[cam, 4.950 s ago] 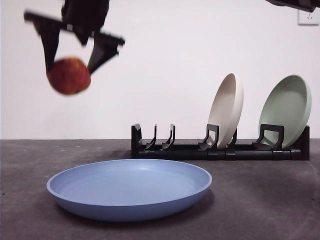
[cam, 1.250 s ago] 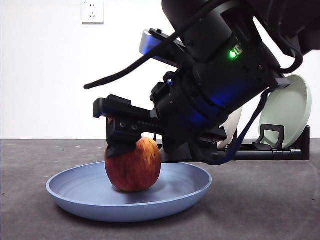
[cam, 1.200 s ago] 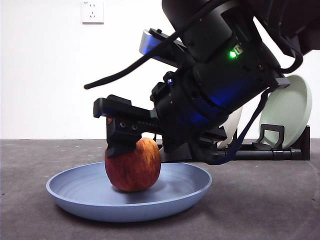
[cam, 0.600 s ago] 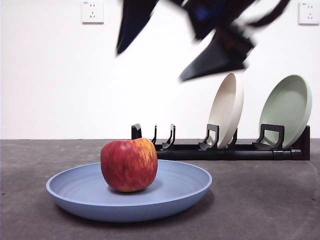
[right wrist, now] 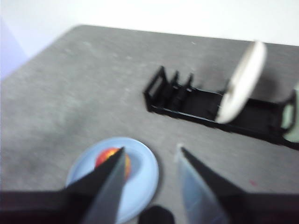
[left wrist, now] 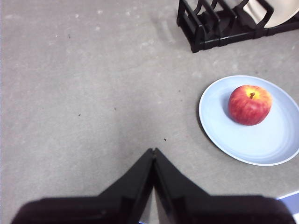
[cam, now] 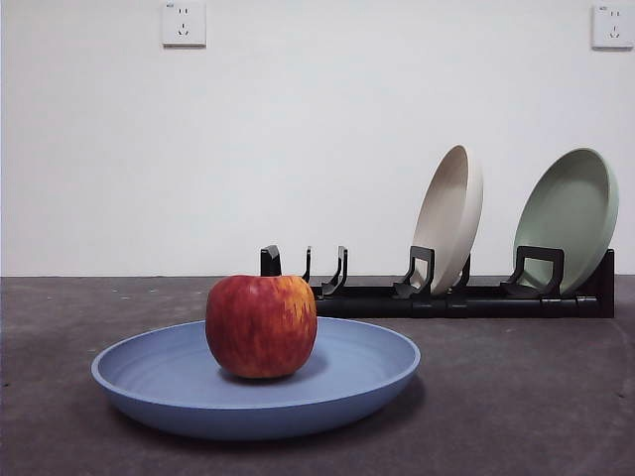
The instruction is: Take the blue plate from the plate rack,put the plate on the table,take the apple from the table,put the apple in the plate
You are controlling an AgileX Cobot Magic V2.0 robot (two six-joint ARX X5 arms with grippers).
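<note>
A plain white wall backs the dark grey table (cam: 516,416). Nearest the camera, the blue plate (cam: 149,382) lies flat with the apple (cam: 261,325) upright inside it. Behind the plate stands the plate rack (cam: 437,297), holding a beige plate (cam: 448,218) and a pale green plate (cam: 568,218). The left gripper (left wrist: 153,156) hangs pinched together, well aside of the plate; the right gripper (right wrist: 149,161) is spread, empty, high above it. Every step looks done.

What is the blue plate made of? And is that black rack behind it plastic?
The blue plate looks like matte plastic or melamine: even colour, soft dull sheen, no glassy glare. The plate rack seems to be moulded black plastic, with smooth, slightly shiny curved holders. Neither is certain from looks alone.
</note>
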